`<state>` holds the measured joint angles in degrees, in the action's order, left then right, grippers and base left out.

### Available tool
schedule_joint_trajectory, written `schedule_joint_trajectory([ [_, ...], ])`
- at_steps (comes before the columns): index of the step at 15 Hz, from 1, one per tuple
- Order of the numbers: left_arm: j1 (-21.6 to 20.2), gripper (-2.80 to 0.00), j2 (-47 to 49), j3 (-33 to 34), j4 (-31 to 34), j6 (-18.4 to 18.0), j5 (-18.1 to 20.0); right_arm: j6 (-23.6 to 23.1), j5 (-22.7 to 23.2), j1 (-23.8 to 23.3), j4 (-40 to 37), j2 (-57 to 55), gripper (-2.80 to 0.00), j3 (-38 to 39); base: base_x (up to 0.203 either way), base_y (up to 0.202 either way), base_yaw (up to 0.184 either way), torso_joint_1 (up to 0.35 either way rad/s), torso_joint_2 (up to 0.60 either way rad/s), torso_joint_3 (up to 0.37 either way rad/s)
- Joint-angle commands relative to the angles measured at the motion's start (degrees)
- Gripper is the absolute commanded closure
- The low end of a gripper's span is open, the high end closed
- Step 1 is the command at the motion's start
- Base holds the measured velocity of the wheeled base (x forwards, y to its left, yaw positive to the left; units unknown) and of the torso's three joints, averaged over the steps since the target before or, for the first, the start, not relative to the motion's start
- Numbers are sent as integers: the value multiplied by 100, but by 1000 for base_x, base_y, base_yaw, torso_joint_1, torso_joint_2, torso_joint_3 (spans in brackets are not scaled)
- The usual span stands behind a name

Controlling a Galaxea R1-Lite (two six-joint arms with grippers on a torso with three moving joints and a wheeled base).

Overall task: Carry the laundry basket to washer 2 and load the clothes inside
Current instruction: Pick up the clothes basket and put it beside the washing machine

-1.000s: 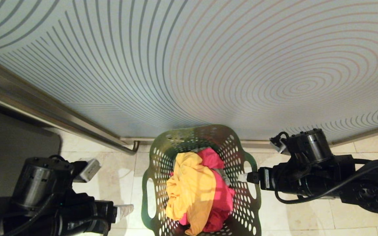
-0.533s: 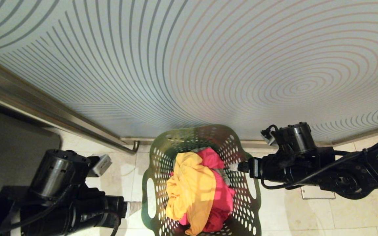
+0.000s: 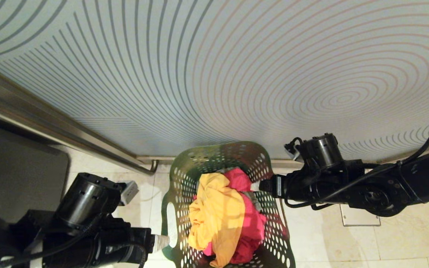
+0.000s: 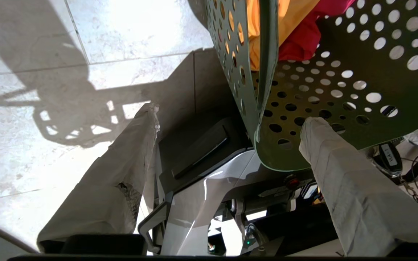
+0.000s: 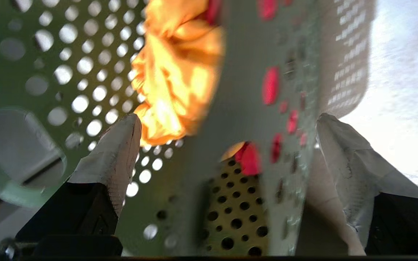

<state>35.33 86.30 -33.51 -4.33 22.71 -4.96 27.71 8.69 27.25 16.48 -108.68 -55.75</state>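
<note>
— What moved?
— Both arms closed inward: the left claw (image 3: 161, 242) now straddles the laundry basket (image 3: 177, 178) rim.
— And the right claw (image 3: 256, 185)?
— It has slid over the opposite rim, jaws wide apart.

A frosted pale glass panel (image 3: 237, 67) printed with thin concentric arcs fills the upper head view, edged by a brushed metal rail (image 3: 62, 132) (running diagonally). Below lie glossy cream stone floor tiles (image 3: 404, 238) and a dark grey mat (image 3: 17, 175).
</note>
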Motion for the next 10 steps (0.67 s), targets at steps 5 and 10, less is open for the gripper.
schedule_joint_trajectory([
  [5,101,-280,313,18,-365,167,-22,141,1,518,-793,771,-280,-31,0,0,0,0,0,0],
  [10,522,-280,589,-1,-524,722,-24,260,25,570,-884,770,-280,3,0,0,0,0,0,0],
])
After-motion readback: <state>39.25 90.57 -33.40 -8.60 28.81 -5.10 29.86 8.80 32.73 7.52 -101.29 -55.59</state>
